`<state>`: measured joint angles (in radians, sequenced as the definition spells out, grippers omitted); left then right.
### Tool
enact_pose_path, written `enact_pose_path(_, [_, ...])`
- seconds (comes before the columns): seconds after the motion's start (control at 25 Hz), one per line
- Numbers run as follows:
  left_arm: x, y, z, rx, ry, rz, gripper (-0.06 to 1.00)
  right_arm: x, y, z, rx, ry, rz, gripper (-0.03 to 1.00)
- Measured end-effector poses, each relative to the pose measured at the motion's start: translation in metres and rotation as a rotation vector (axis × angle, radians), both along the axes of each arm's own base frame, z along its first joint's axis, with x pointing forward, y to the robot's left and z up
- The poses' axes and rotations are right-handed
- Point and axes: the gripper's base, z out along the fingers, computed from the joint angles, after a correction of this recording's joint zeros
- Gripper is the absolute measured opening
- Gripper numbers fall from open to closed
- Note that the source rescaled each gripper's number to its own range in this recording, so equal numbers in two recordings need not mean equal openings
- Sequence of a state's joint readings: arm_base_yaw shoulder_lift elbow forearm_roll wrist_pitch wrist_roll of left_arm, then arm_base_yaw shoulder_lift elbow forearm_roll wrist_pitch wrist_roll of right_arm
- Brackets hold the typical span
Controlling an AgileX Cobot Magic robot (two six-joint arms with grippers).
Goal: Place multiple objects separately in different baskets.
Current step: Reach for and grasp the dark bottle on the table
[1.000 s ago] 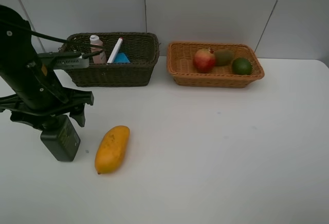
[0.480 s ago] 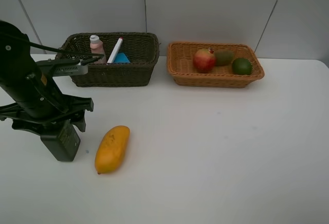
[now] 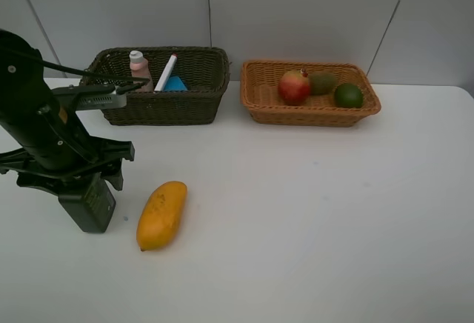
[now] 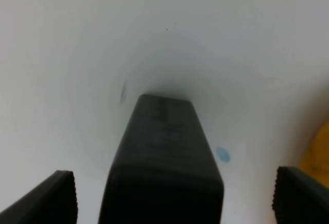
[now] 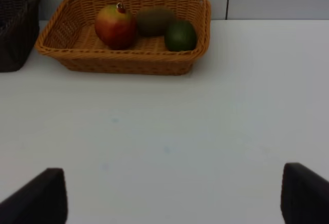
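**Left wrist view: tool spread over the dark block**

My left tool has its jaws wide apart, straddling the dark-green box-shaped block, which sits on the tabletop between them, ungripped. I judge this the pick-up step: next I need to lower, centre and close on it, then carry it to the dark basket. The yellow mango lies just beside it, well clear of the orange basket. My right tool hangs open, empty.
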<state>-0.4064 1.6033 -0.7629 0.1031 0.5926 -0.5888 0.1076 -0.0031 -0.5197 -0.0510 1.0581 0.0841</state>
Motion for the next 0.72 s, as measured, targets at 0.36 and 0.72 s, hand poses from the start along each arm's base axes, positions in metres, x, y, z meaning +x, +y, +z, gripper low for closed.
enact_pose_path(0.36, [-0.0006, 0.0028, 0.0000, 0.032, 0.007, -0.008, 0.59, 0.0000, 0.0000, 0.0000, 0.000, 0.000, 0.000, 1.00])
enact_pose_path(0.72, [-0.0007, 0.0029, 0.0000, 0.034, 0.008, -0.009, 0.38, 0.0000, 0.0000, 0.0000, 0.000, 0.000, 0.000, 1.00])
